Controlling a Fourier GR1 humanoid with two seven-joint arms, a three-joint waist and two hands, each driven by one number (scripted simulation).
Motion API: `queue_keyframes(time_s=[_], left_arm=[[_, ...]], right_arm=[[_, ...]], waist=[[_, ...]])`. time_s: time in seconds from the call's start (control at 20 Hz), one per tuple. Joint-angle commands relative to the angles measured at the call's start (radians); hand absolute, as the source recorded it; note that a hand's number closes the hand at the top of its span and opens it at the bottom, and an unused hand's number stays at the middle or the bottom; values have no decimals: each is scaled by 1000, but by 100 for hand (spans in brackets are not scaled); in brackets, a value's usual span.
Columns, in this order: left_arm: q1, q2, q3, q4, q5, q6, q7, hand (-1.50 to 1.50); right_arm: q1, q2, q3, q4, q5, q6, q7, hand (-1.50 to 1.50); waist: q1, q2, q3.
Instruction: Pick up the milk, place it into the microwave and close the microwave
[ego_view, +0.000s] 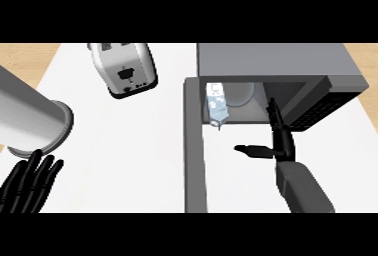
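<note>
So the right hand (279, 142) is released, fingers straight and reaching into the open microwave (295, 62), thumb out to the side, holding nothing. The milk (216, 105) already stands inside near the left wall, so I'd say placing is done and next is pulling back and swinging the door (194, 165) shut. Left hand (29, 182) rests open, lower left. No readable writing on the milk.
</note>
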Motion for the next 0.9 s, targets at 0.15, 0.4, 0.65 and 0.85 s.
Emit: queue_keyframes(time_s=[0.15,0.4,0.65,0.85], left_arm=[[-9,45,-84,36,49,-112,20,-150],[-84,51,-137,28,-62,-105,44,150],[-158,18,-163,217,-85,-115,-33,150],[-280,-1,-216,255,-136,-91,52,150]], right_arm=[[218,41,39,-133,-46,175,-67,-150],[399,26,74,-341,-81,249,-42,-150],[576,-33,91,-514,-118,350,-55,-150],[713,5,133,-665,-122,336,-21,-150]], waist=[[-10,5,3],[-6,6,3],[-6,8,3],[-4,9,3]])
